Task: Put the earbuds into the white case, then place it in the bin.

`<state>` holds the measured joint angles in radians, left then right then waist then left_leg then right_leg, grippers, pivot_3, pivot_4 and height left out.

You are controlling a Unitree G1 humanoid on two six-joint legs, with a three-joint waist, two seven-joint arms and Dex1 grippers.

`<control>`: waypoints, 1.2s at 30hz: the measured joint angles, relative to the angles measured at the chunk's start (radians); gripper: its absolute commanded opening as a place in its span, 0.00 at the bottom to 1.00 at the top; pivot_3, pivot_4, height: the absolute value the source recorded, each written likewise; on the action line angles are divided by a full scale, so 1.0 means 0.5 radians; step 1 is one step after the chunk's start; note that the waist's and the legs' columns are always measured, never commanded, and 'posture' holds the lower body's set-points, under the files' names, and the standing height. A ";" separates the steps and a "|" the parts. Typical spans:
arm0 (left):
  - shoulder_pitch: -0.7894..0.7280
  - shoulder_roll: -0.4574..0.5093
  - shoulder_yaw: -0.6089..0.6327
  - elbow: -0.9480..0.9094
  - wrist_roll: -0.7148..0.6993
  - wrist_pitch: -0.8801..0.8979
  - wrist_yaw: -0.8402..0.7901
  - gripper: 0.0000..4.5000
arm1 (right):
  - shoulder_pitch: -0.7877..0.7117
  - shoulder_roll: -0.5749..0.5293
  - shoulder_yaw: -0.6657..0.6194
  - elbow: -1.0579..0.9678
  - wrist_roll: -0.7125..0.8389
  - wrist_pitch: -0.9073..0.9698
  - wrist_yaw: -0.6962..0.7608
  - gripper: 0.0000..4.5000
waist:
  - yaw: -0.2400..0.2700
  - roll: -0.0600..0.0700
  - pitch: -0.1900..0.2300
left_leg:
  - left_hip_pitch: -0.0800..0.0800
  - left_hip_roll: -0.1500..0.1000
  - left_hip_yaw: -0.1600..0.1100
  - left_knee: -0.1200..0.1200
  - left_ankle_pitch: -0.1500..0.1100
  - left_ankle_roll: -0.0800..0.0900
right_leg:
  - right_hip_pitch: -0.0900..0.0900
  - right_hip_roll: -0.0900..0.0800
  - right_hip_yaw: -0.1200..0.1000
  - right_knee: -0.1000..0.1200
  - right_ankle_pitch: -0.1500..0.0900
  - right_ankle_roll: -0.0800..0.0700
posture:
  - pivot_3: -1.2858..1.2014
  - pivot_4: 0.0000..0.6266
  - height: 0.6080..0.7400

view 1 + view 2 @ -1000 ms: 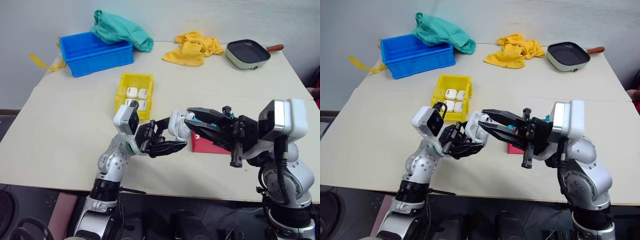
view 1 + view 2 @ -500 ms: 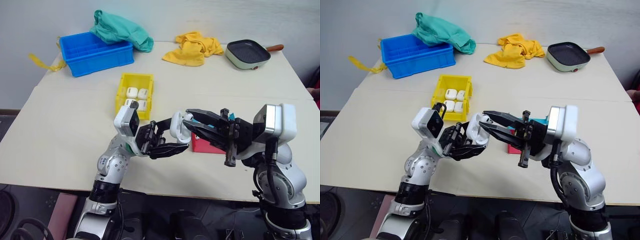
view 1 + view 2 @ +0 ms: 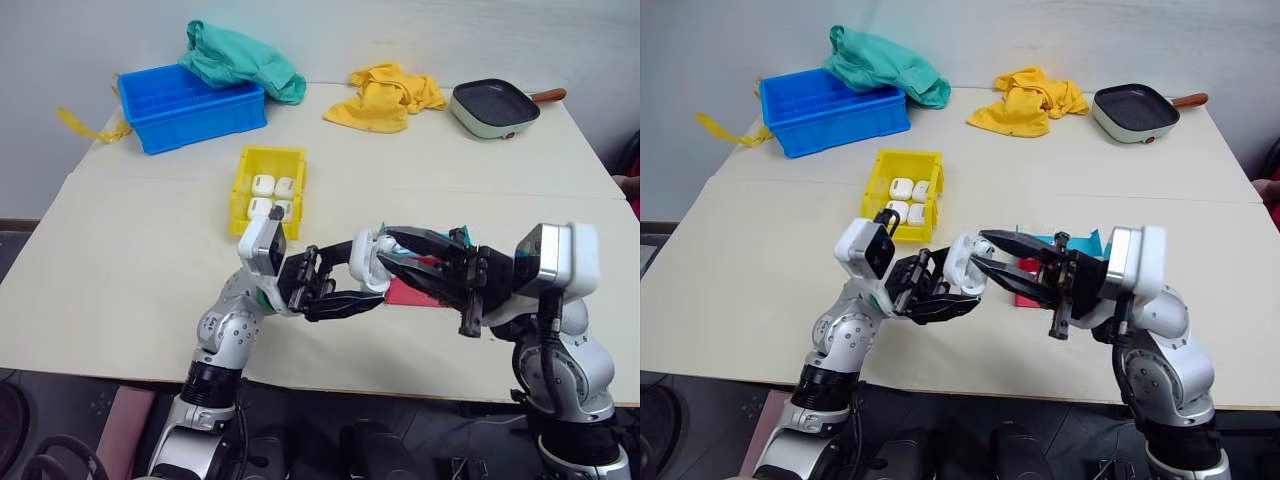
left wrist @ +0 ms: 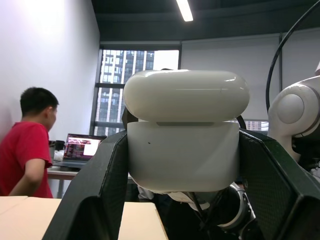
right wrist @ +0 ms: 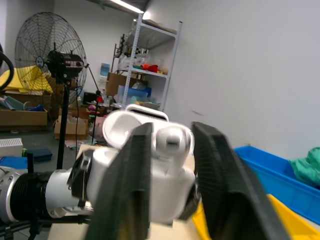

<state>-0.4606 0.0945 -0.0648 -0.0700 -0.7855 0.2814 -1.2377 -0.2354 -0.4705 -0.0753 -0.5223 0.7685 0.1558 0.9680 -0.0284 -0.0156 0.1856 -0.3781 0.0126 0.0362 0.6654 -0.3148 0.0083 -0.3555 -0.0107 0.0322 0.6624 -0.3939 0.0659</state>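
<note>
Meanwhile left pincer (image 3: 940,290) clamps the white case (image 3: 966,262), right pincer (image 3: 985,252) nearly closed at its opening, red tray (image 3: 1025,296) below

**Five cases, two cloths**

One white case (image 3: 366,262) up in the air, four more cases (image 3: 271,196) sitting in the single yellow bin (image 3: 247,175). One blue crate (image 3: 192,105), two cloths — green (image 3: 243,58), yellow (image 3: 392,97) — and one pan (image 3: 494,106).

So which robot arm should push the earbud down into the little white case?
The right. Its tool already has the earbud at the open white case, while the left tool is busy gripping that case.
</note>
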 measured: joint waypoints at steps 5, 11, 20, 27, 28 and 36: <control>0.001 -0.003 0.010 0.000 0.001 -0.007 -0.031 0.62 | 0.048 -0.036 -0.056 0.029 0.019 -0.006 0.002 0.88 | 0.001 0.000 0.000 | 0.000 0.000 0.000 0.000 0.000 0.000 | 0.000 0.000 0.000 0.000 0.000 0.000 | 0.52 0.24 1.00; 0.049 0.112 0.012 0.020 0.101 -0.119 -0.073 0.62 | 0.502 -0.349 -0.442 0.007 0.038 0.076 0.055 0.99 | 0.021 0.000 0.000 | -0.002 -0.001 0.000 -0.002 -0.001 0.001 | 0.001 0.000 0.000 -0.006 0.000 0.000 | 0.52 0.24 1.00; 0.212 0.279 0.094 0.168 0.218 -0.277 -0.102 0.62 | 1.132 -0.478 -1.080 0.731 -0.394 -0.228 0.171 0.99 | 0.019 -0.001 0.000 | 0.018 -0.001 0.002 -0.005 -0.006 0.011 | 0.025 0.001 0.004 -0.018 -0.001 -0.002 | 0.52 0.24 1.00; 0.275 0.285 0.092 0.148 0.229 -0.306 -0.073 0.62 | 0.904 -0.699 -0.949 0.914 -0.673 -0.060 -0.025 0.99 | -0.044 0.004 -0.001 | 0.021 -0.001 0.006 -0.005 -0.003 0.009 | 0.025 0.001 0.008 -0.015 -0.001 -0.003 | 0.52 0.24 1.00; 0.284 0.289 0.098 0.141 0.229 -0.308 -0.070 0.62 | 0.805 -0.756 -0.873 0.889 -0.682 0.014 -0.028 0.99 | -0.051 0.003 -0.001 | 0.021 -0.001 0.005 -0.005 -0.002 0.009 | 0.025 0.002 0.007 -0.013 -0.001 -0.004 | 0.52 0.24 1.00; 0.321 0.280 0.074 0.079 0.247 -0.323 -0.027 0.62 | -0.472 -0.937 -0.010 0.957 -0.777 0.538 0.193 0.99 | -0.018 0.004 0.000 | 0.013 0.000 0.000 -0.004 0.005 -0.001 | 0.013 0.002 0.003 -0.006 0.000 -0.005 | 0.52 0.24 1.00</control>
<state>-0.3004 0.2343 -0.0279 -0.0307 -0.6622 0.1197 -1.2512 -0.4712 -0.9388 -0.0801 -0.0440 0.3799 0.4249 1.0643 -0.0376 -0.0137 0.1856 -0.3717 0.0128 0.0363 0.6631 -0.3124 0.0079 -0.3491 -0.0097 0.0337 0.6593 -0.3938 0.0634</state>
